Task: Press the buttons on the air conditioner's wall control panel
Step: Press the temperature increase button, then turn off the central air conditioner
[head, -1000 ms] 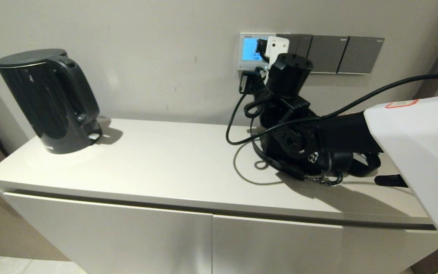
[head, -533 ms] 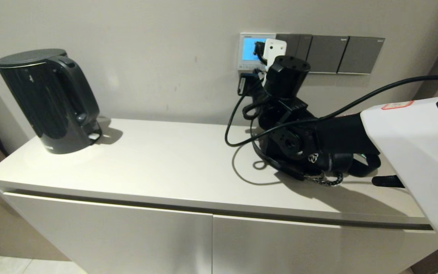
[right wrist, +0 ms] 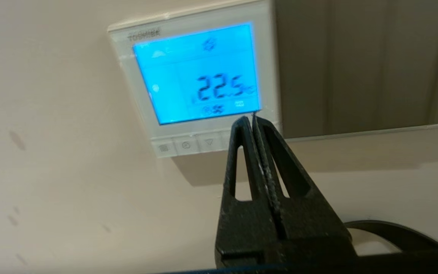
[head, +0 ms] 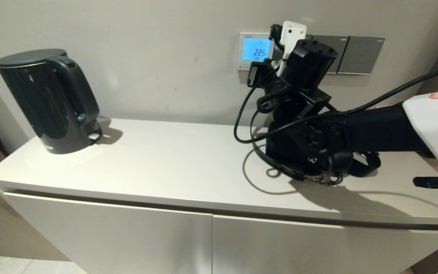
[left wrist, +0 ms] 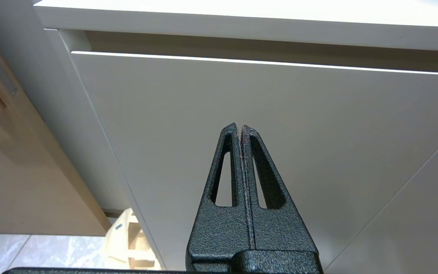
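1. We see the air conditioner's wall control panel point(right wrist: 196, 85) mounted on the wall above the table point(head: 165, 163), just left of a row of grey switch plates point(head: 357, 54). Its screen is lit blue and reads 22.5.
2. The buttons point(right wrist: 186, 145) run in a pale row along the panel's bottom edge, below the screen; in the right wrist view three show, and the rest are hidden behind the fingers.
3. Our right end effector point(right wrist: 248, 121) is raised in front of the wall, its two fingers pressed together with nothing between them. In the right wrist view the tips sit over the panel's lower right corner, at the screen's bottom edge; we cannot tell whether they touch it.
4. Our left end effector point(left wrist: 240, 127) hangs low in front of a white cabinet door point(left wrist: 280, 125), fingers closed on nothing.
5. A black kettle point(head: 49, 99) stands at the table's left end, well apart from the panel.
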Robot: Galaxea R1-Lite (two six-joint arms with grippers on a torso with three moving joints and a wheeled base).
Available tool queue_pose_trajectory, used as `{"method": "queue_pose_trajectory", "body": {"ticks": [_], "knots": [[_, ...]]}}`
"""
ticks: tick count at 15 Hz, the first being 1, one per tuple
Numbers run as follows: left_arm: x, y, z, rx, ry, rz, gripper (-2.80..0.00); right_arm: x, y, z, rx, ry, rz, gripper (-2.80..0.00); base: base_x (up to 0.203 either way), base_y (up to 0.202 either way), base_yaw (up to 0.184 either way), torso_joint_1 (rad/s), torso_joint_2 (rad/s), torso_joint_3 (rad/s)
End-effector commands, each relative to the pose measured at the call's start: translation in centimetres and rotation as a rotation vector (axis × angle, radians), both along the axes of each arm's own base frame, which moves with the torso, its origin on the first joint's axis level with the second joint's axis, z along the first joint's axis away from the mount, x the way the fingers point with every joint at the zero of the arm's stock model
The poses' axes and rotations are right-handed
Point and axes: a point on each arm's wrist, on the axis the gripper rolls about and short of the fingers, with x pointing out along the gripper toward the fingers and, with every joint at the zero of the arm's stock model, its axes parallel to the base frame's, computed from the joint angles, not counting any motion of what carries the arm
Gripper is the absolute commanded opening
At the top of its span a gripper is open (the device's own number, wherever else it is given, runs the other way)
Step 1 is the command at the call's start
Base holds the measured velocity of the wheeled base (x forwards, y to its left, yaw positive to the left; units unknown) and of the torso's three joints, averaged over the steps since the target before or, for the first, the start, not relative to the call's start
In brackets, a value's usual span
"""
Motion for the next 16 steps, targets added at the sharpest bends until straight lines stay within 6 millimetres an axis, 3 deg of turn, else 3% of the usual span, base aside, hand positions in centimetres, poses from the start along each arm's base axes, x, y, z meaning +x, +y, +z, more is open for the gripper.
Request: {"method": "queue_pose_trajectory", "body": {"ticks": [1, 6, 10, 13, 16], "knots": [[0.0, 0.0, 0.0, 0.0, 0.001, 0.001, -2.8, -2.7, -1.9, 2.5, 0.021, -0.03, -0.006, -2.8, 0.0, 0.0, 0.0, 0.0, 0.0, 0.0], [0.0, 0.0, 0.0, 0.0, 0.007, -0.001, -2.8, -9.2, -7.2, 5.0, 0.021, -0.037, -0.045, -2.8, 0.0, 0.0, 0.0, 0.0, 0.0, 0.0], [0.0, 0.0, 0.0, 0.0, 0.007, -0.001, -2.8, -15.4, -12.1, 6.7, 0.028, -0.058, -0.095, -2.8, 0.0, 0.0, 0.0, 0.0, 0.0, 0.0], [0.0, 0.0, 0.0, 0.0, 0.006, -0.001, -2.8, -20.6, -15.0, 8.2, 0.037, -0.057, -0.119, -2.8, 0.0, 0.0, 0.0, 0.0, 0.0, 0.0], [0.0, 0.0, 0.0, 0.0, 0.006, -0.001, -2.8, -24.2, -17.3, 9.0, 0.019, -0.029, -0.145, -2.8, 0.0, 0.0, 0.0, 0.0, 0.0, 0.0]]}}
